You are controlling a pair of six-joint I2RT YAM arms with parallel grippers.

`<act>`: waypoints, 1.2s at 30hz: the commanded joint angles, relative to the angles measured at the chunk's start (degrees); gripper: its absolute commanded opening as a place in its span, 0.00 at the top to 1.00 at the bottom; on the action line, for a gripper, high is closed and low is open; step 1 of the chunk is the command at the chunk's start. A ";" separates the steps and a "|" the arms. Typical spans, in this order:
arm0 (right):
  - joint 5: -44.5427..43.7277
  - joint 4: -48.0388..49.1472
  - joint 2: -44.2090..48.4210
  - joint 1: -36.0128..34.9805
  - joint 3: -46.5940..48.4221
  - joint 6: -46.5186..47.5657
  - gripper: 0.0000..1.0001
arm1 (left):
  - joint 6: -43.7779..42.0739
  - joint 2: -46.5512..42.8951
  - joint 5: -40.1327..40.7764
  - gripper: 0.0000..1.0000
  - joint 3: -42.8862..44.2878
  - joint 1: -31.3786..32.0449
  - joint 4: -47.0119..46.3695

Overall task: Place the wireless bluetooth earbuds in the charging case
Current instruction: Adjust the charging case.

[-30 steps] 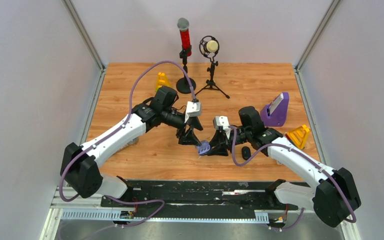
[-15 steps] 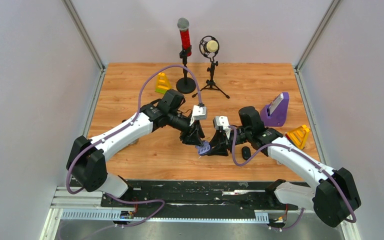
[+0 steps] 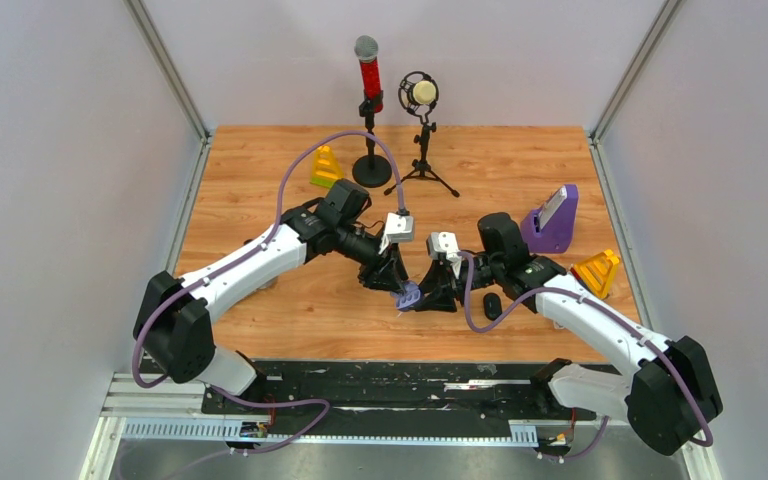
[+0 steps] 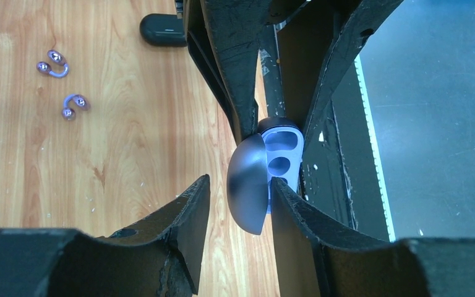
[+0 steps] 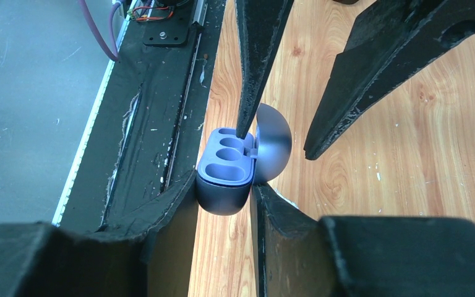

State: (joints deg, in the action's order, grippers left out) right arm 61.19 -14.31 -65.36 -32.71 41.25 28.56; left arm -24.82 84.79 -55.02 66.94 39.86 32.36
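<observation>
The purple charging case (image 5: pixel 226 167) stands open with its sockets empty, held well above the table. My right gripper (image 5: pixel 224 185) is shut on its base. My left gripper (image 4: pixel 240 182) is open and straddles the raised lid (image 4: pixel 247 185): one finger rests at the inner side by the sockets, the other stands a small gap off the lid's dome. Two shiny purple wireless bluetooth earbuds (image 4: pixel 54 62) (image 4: pixel 74 105) lie loose on the wood, apart from the case. From above, both grippers meet at the case (image 3: pixel 409 296).
A black closed case (image 3: pixel 492 305) lies by the right arm. A red microphone (image 3: pixel 368 70) and a small tripod microphone (image 3: pixel 421 95) stand at the back. A purple stand (image 3: pixel 552 220) and yellow pieces (image 3: pixel 324 165) (image 3: pixel 597 270) sit at the sides.
My left arm has come down a little at the case and its jaws have narrowed around the lid. The right gripper and the case have stayed put.
</observation>
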 commanded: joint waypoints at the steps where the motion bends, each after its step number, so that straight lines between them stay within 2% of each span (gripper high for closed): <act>1: 2.09 1.21 1.55 -0.29 1.28 0.12 1.00 | -1.66 0.14 -2.01 0.52 2.47 0.58 0.34; 10: 2.09 1.49 1.64 -0.29 1.20 0.08 1.00 | -2.21 0.62 -3.15 0.60 2.93 0.75 1.16; 16: 1.75 1.80 1.81 -0.24 1.11 0.08 1.00 | -3.70 0.80 -3.01 0.55 3.35 0.84 2.96; 24: 1.35 2.47 1.82 -0.20 1.02 -0.46 1.00 | -4.05 1.41 -2.69 0.58 3.56 1.30 3.42; 36: 1.01 3.29 1.88 -0.29 0.67 -0.80 1.00 | -4.53 2.47 -2.76 0.74 4.29 1.89 4.41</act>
State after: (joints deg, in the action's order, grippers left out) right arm 61.04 -14.22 -64.62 -32.82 41.23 27.27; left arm -27.86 86.96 -56.38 69.04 40.88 35.99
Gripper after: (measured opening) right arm 0.342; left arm 0.347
